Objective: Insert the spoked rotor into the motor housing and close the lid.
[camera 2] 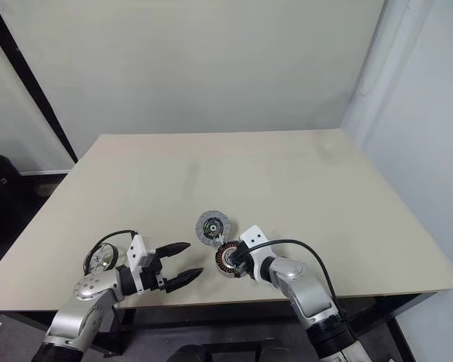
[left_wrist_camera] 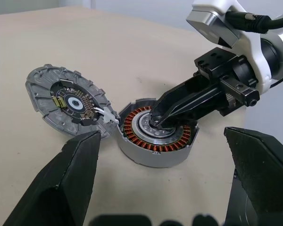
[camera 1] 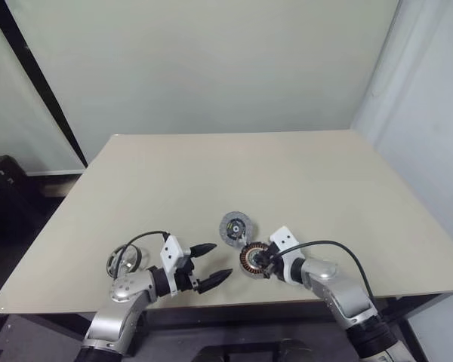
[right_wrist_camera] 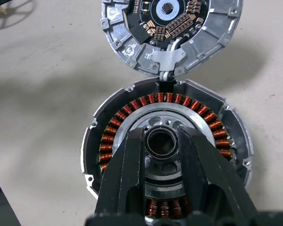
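Note:
The motor housing (right_wrist_camera: 165, 141) lies on the table near the front edge, its ring of copper coils facing up. My right gripper (right_wrist_camera: 160, 139) is shut on the housing's dark centre hub, one finger on each side. The lid (camera 1: 235, 227) lies open just beyond the housing, inner face up and joined to it by a short white link (left_wrist_camera: 106, 114). The spoked rotor (camera 1: 124, 260), a shiny silver wheel, rests at the front left, behind my left arm. My left gripper (camera 1: 220, 260) hangs open and empty a short way left of the housing, pointing toward it.
The beige table (camera 1: 211, 173) stretches far back to a pale wall. Its front edge runs just below both grippers. A black cable (camera 1: 340, 249) loops over my right wrist.

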Available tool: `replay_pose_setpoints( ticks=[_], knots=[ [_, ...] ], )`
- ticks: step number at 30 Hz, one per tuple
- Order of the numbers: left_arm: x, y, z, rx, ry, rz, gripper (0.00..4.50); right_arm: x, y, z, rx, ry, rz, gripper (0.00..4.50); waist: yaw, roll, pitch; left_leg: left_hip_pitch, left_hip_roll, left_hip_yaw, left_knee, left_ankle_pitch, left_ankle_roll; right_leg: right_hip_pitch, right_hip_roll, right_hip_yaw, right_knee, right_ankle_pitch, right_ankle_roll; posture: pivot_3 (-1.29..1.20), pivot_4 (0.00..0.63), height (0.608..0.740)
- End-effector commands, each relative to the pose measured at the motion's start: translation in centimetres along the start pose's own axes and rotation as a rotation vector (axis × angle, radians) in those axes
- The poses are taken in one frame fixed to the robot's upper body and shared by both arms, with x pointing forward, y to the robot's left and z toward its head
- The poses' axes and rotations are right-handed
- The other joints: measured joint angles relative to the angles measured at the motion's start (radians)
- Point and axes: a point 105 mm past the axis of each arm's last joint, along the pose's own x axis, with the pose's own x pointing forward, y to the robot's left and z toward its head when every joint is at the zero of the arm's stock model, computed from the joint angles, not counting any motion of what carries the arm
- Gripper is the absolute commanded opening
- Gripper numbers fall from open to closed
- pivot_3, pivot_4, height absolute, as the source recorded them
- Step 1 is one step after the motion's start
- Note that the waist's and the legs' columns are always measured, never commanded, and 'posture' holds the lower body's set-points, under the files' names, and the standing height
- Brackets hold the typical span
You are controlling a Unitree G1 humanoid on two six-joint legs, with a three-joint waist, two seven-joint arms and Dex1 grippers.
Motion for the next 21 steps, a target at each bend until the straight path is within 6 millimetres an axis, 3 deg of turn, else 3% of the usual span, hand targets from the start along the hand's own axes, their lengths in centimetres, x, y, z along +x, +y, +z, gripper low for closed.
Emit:
replay_pose_setpoints(
  ticks=[1,21],
  knots=[
    [0.09,0.08,1.06,0.037,-0.027,-0.006,4.5,0.01,0.11,0.78,-0.017,-0.027,0.005,0.7,0.0,0.0,0.0,0.0,0.0,0.0,0.0,0.0,0.0,0.0,0.0,0.0,0.0,0.0,0.0,0.0,0.0,0.74],
    [0.17,-0.03,1.01,0.033,-0.028,-0.011,4.5,-0.08,-0.48,0.67,-0.051,-0.017,-0.016,0.7,0.0,0.0,0.0,0.0,0.0,0.0,0.0,0.0,0.0,0.0,0.0,0.0,0.0,0.0,0.0,0.0,0.0,0.74]
  ],
)
